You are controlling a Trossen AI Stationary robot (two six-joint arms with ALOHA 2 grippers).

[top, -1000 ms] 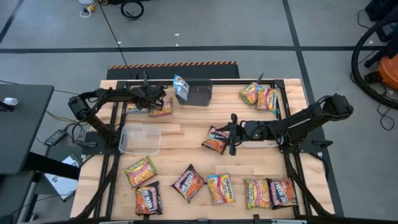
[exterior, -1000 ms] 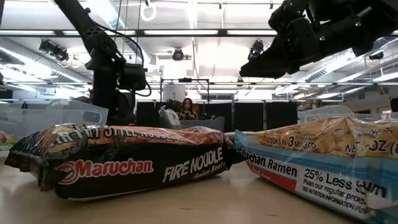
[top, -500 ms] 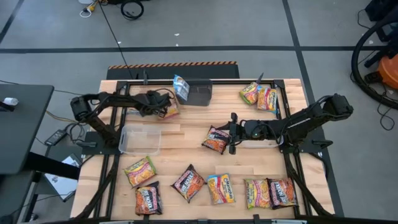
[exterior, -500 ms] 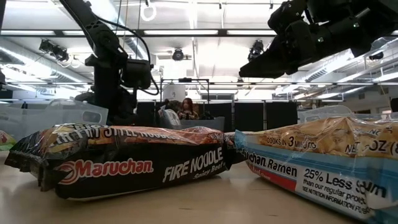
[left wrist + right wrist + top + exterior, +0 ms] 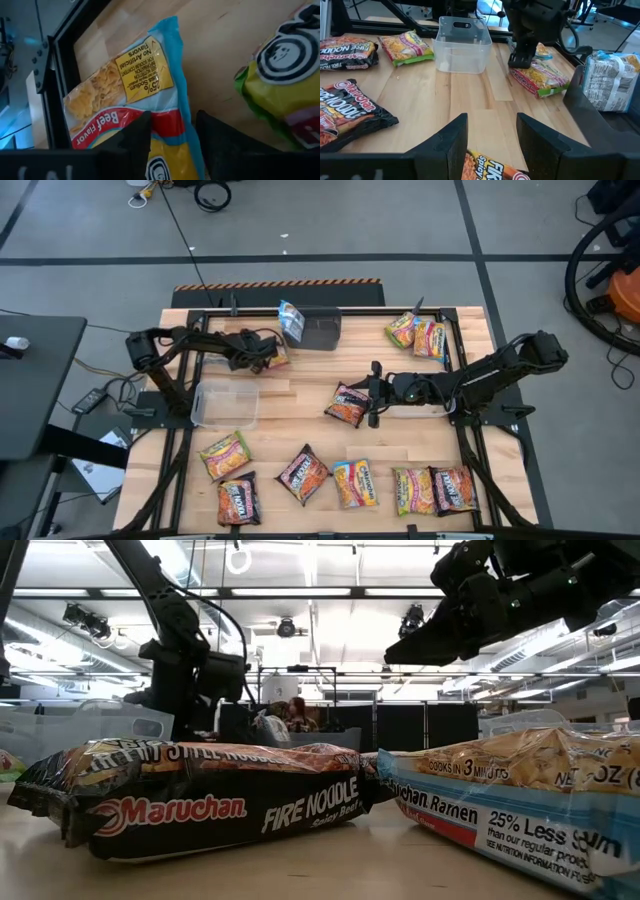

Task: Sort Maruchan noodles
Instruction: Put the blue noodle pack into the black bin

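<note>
Maruchan packets lie flat around the table. Several sit in a near row, among them a green one (image 5: 225, 453) and a dark one (image 5: 302, 473). Two lie at the far right (image 5: 415, 333). My left gripper (image 5: 262, 352) is open at the far left, its fingers on either side of a blue-labelled packet (image 5: 130, 85), with a green packet (image 5: 280, 70) beside it. My right gripper (image 5: 372, 395) is open and raised (image 5: 440, 640), right of a dark Fire Noodle packet (image 5: 347, 405), whose edge (image 5: 492, 170) shows below its fingers. My left gripper comes at the blue-labelled packet from above, slanting down, one finger (image 5: 132, 142) on each side of its red-banded part (image 5: 167, 125). The packet lies flat on the table. I cannot tell whether the fingers touch it.
A clear plastic tub (image 5: 225, 403) stands on the left, near my left arm. A dark grey bin (image 5: 322, 328) at the far edge has a blue packet (image 5: 291, 320) leaning at its left wall. Bare wood lies between the tub and the Fire Noodle packet. A black frame (image 5: 455, 360) borders the table.
My left gripper has moved slightly toward the table's near side and come a little lower over the packets below it. My right arm has kept still.
</note>
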